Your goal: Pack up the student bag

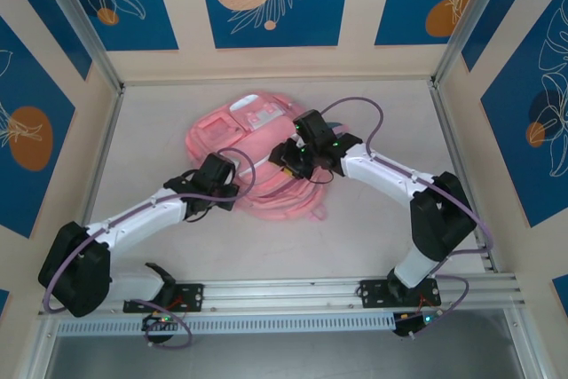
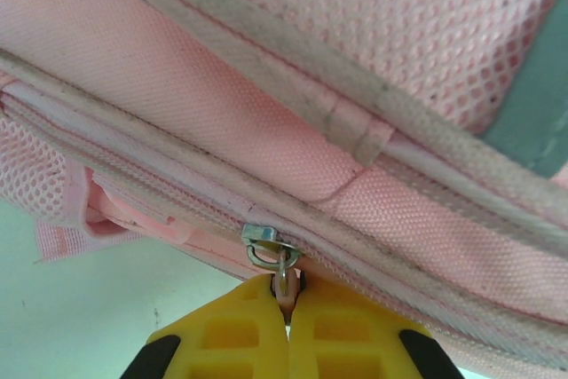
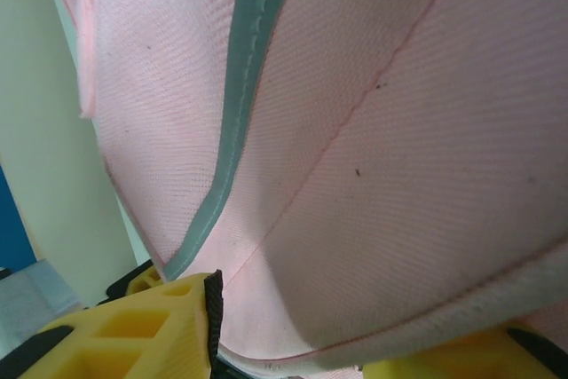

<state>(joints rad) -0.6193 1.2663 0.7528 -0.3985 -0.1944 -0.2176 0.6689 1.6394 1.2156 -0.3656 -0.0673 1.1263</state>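
Observation:
The student bag (image 1: 253, 135), large and pink, lies on the table between both arms. My left gripper (image 1: 229, 188) is at its near left edge, its yellow fingers (image 2: 240, 335) shut on the small pull tab (image 2: 284, 286) that hangs from the metal zip slider (image 2: 264, 242). The zip line runs across the pink fabric (image 2: 266, 122). My right gripper (image 1: 291, 162) is over the bag's right side. Its jaws stand apart, with a bulge of pink bag fabric (image 3: 373, 148) and a grey-green trim (image 3: 241, 104) between the fingers (image 3: 151, 330).
The white table (image 1: 373, 237) is boxed in by blue and cream patterned walls (image 1: 266, 6) on three sides. An aluminium rail (image 1: 293, 295) carrying both arm bases runs along the near edge. Cables loop over the bag from each wrist.

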